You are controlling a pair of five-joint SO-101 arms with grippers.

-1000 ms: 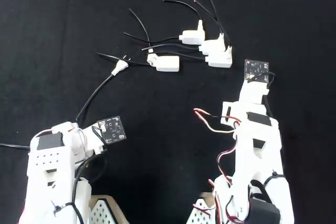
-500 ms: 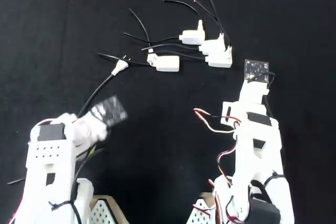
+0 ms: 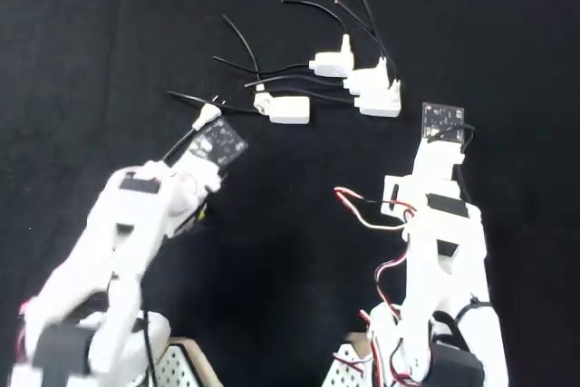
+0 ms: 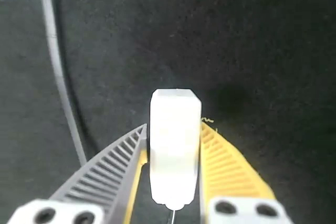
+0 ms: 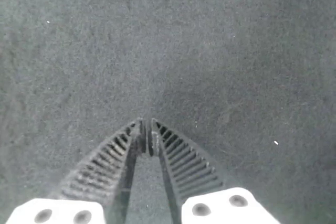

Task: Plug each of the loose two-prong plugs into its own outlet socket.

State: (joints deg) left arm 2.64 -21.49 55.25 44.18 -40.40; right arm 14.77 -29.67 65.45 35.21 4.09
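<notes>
Right gripper (image 5: 146,135): the fingers are pressing together tip to tip with nothing between them, hanging over bare cloth (image 3: 299,224) at the right of the high view.

Left gripper (image 4: 175,125): the fingers are closing on both sides of a white block (image 4: 175,150) with a thin wire leaving its near end. I cannot tell whether it is a plug body or a socket part.

Left arm: it is stretching from the lower left of the high view toward the centre left, its wrist sitting just short of the plug.

Plug (image 3: 207,116): it is lying loose on the cloth at the upper left of centre, prongs pointing up and right, apart from every socket. In the left wrist view it is showing at the top left corner.

Cable (image 4: 62,93): it is trailing from the plug back down beside the left gripper.

Sockets (image 3: 289,110): white ones are lying beyond the plug, in the upper centre, with thin black leads fanning out behind.

Handling, as I judge it: the plug is looking light, hard and slick, with thin stiff prongs. Its springy cable is likely to twist it.

Hold: the flat sides of the body behind the prongs are offering the best grip, not the cable.
</notes>
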